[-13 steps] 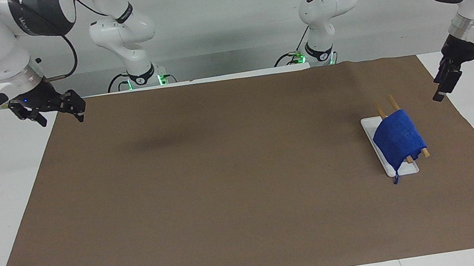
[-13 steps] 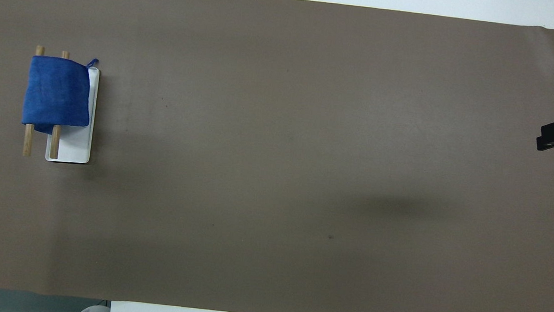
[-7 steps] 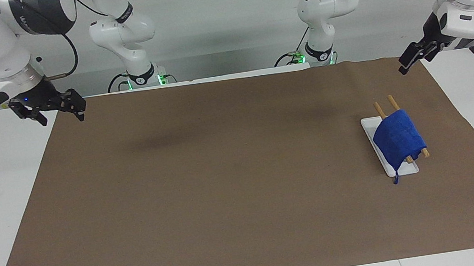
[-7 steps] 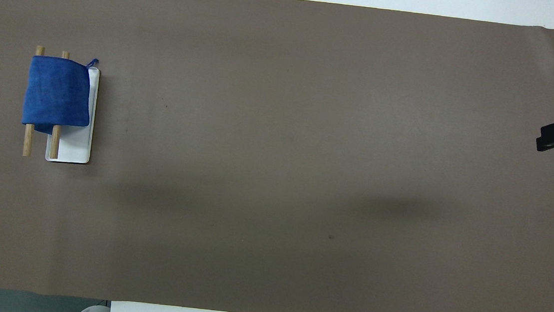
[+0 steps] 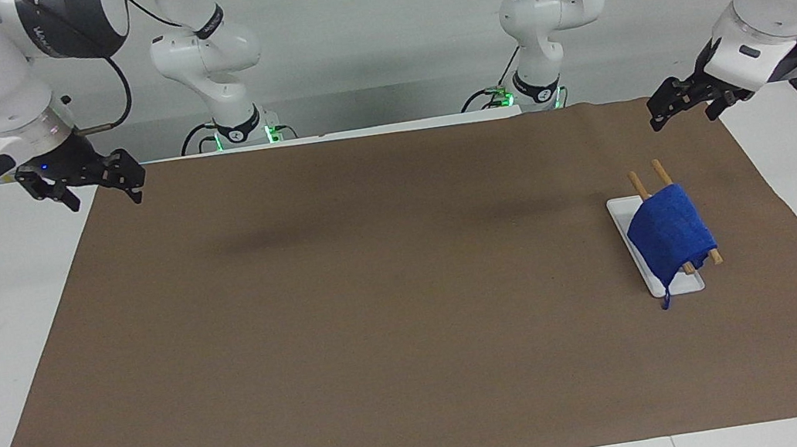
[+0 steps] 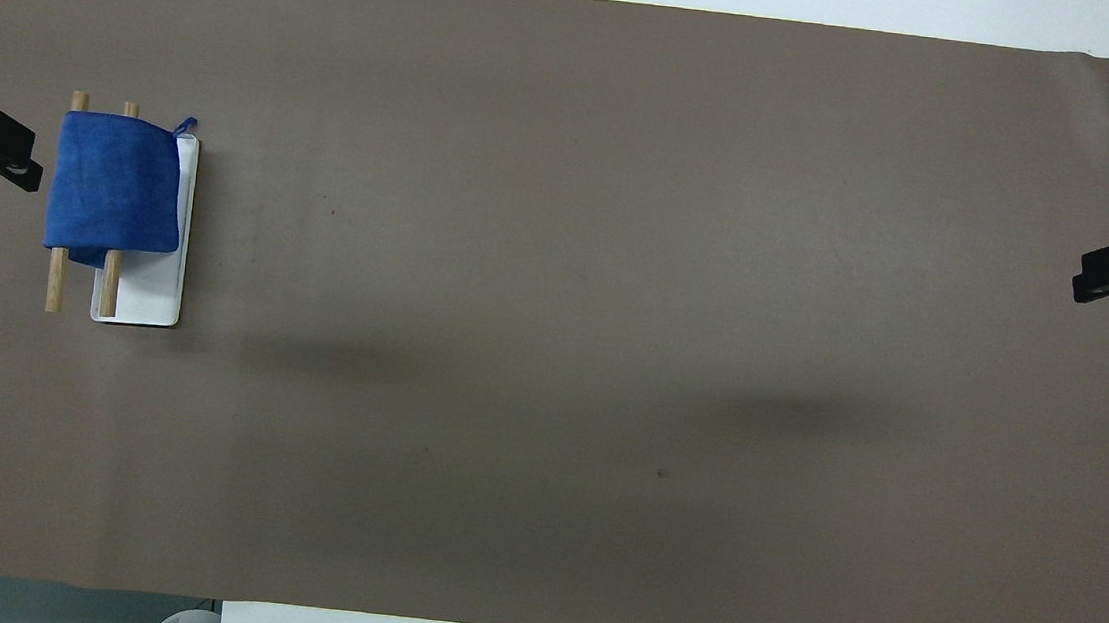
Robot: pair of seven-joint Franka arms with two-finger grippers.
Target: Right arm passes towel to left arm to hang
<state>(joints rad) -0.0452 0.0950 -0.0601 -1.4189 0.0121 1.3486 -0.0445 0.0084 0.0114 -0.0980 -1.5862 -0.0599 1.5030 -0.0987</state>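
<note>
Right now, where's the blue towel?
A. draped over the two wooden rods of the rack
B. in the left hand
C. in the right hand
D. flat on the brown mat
A: the blue towel hangs over the wooden rods on the white base, held by neither hand.

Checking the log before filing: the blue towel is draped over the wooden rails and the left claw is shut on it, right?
Not quite. The blue towel does drape over the wooden rails, but the left claw is open, holding nothing; the facing view shows it.
</note>
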